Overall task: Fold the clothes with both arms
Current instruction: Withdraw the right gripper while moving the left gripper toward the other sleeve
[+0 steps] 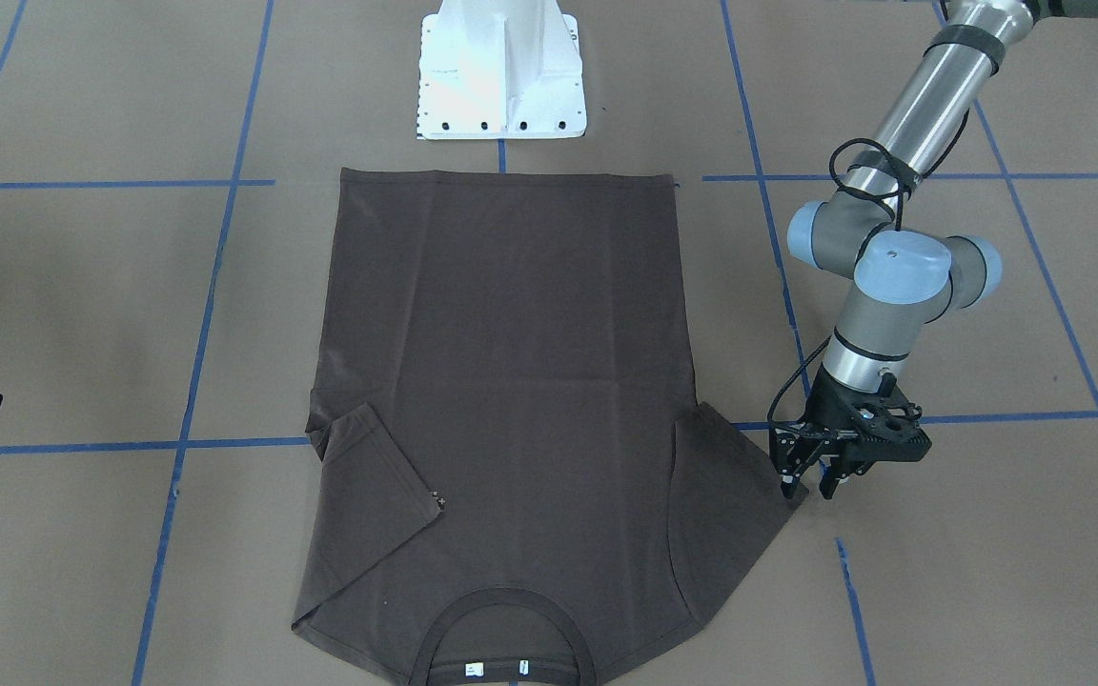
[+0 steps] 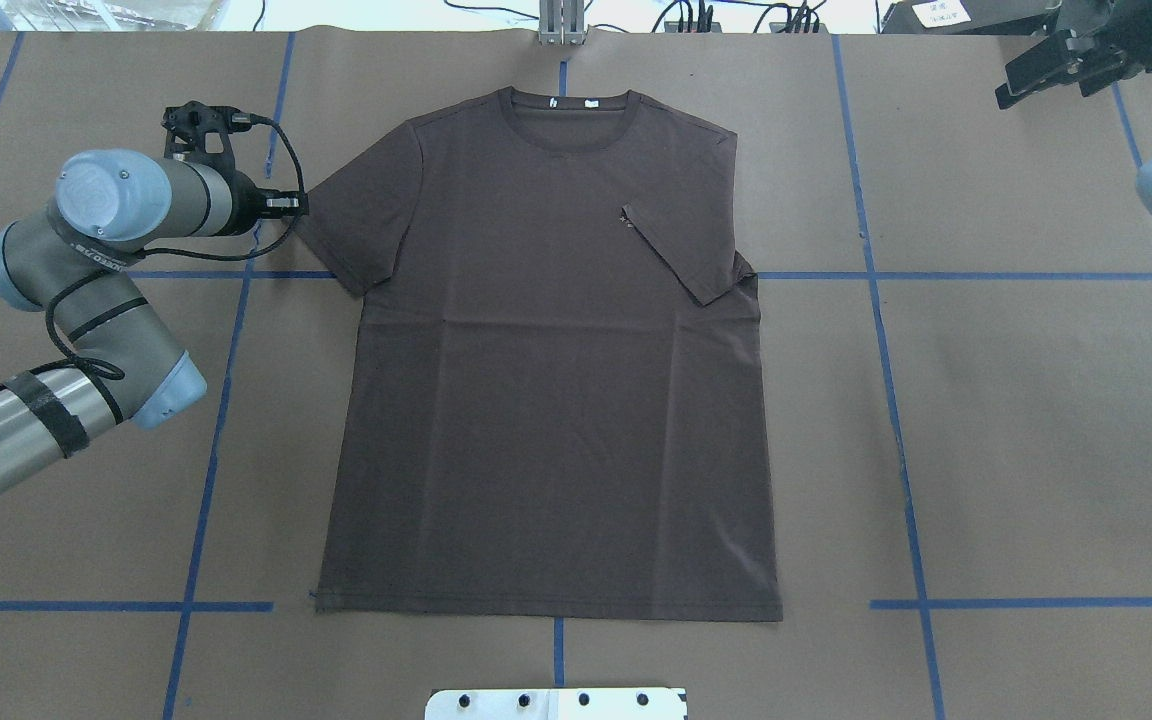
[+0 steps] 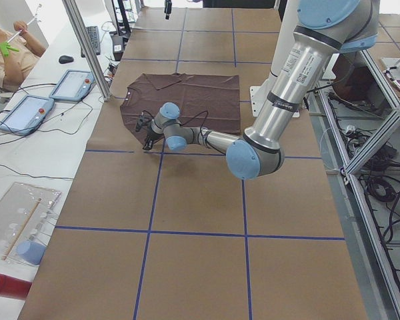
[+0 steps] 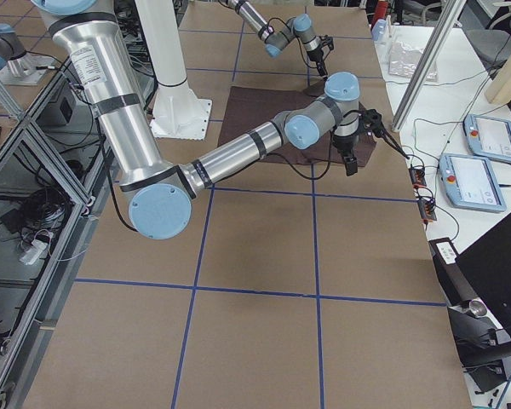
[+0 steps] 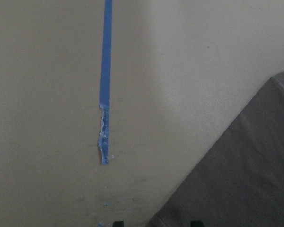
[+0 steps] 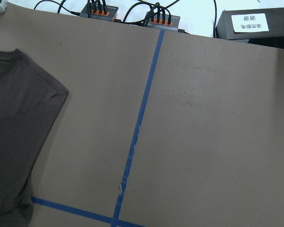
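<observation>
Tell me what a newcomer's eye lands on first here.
The dark brown T-shirt lies spread flat in the middle of the table, its collar away from the robot. The sleeve on the overhead view's right is folded in over the chest. The left end effector sits low at the tip of the other sleeve, jaws apart.

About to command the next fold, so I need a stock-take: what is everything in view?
Dark brown short-sleeved T-shirt: one, brown, flat mid-table, robot's-right sleeve folded onto chest.
Brown paper table cover: one, brown, under the shirt.
Blue tape lines: several, blue, gridding the cover.
White pedestal base: one, white, beyond the hem.
Grey touchscreen pendants: two, grey, side bench.
Left gripper: one, black, open, at spread sleeve's tip.
Right gripper: one, black, far corner, off the shirt.
</observation>
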Action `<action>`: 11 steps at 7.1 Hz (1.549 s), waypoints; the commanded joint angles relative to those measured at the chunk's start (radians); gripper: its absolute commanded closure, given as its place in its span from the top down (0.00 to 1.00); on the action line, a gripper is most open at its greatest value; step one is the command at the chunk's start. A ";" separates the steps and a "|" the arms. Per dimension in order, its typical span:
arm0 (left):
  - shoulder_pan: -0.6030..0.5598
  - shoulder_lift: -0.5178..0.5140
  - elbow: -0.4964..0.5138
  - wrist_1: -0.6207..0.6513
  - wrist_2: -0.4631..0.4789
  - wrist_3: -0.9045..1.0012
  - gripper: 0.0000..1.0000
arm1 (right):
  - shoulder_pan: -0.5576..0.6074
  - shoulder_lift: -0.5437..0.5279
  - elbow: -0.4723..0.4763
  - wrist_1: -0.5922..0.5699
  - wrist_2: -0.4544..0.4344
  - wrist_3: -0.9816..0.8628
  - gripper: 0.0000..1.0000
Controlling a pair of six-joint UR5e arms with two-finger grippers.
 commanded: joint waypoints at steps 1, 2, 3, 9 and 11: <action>0.006 -0.001 0.001 0.001 0.006 -0.001 0.54 | 0.000 0.000 0.000 0.000 -0.002 0.000 1.00; 0.010 -0.001 0.001 0.001 0.006 -0.001 0.53 | 0.000 0.000 -0.002 0.000 -0.002 0.000 1.00; 0.015 -0.001 0.001 0.001 0.006 -0.001 0.53 | 0.000 0.000 -0.002 0.000 -0.002 0.001 1.00; 0.024 -0.004 -0.027 0.004 0.003 -0.003 0.00 | 0.000 0.000 -0.003 -0.002 -0.002 0.001 1.00; 0.024 -0.048 -0.091 0.140 0.003 -0.012 0.00 | 0.000 0.000 -0.002 -0.002 -0.002 0.002 1.00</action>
